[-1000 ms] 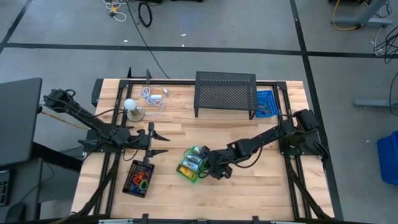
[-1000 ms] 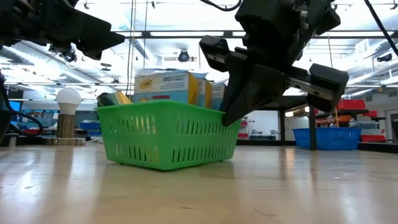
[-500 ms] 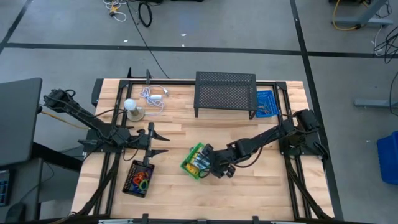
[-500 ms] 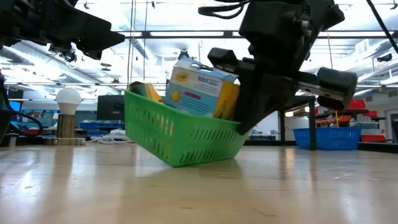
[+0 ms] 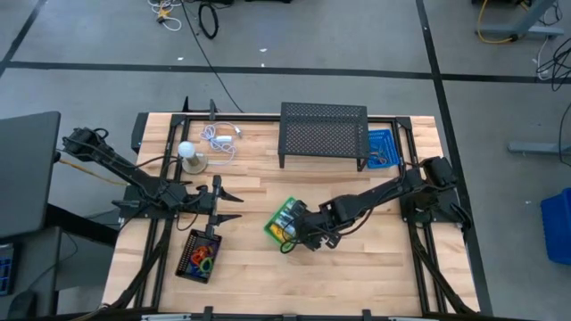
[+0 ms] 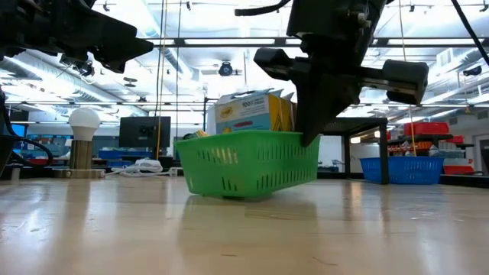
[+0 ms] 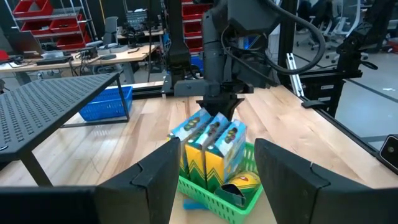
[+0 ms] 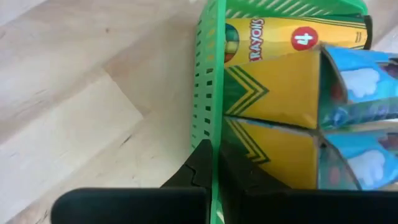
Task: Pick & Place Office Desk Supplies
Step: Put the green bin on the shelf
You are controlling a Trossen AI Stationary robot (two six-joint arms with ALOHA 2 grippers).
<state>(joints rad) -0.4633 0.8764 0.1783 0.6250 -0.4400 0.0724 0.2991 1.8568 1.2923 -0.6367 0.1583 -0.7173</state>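
Note:
A green slotted basket [image 5: 285,222] holding several yellow crayon boxes [image 8: 280,81] with green marks and blue tops hangs just above the table's middle. My right gripper [image 5: 302,234] is shut on its wall [image 6: 309,137]. My left gripper [image 5: 227,205] stands open and level at the table's left, pointing at the basket [image 7: 214,186] without touching it. Small coloured loops lie in a black tray [image 5: 198,256] near the front left edge. My right gripper pinches the basket's long side wall [image 8: 210,124], the one nearest the right arm, at its rim, one finger inside and one outside. The fingers [image 8: 198,169] come from above, slanting steeply down. The basket hangs clear of the table, almost level, with the boxes standing in it.
A black mesh shelf [image 5: 323,134] stands at the far middle, with a blue basket [image 5: 382,149] beside it at the far right. A white ball on a stand [image 5: 186,152] and a white coiled cable [image 5: 219,138] sit at the far left.
My right gripper has risen and tipped steeper, staying shut on the basket's wall. The basket first tipped, one side lifting while the gripped side stayed low, then levelled out and came clear of the table, shifting a little toward the far edge.

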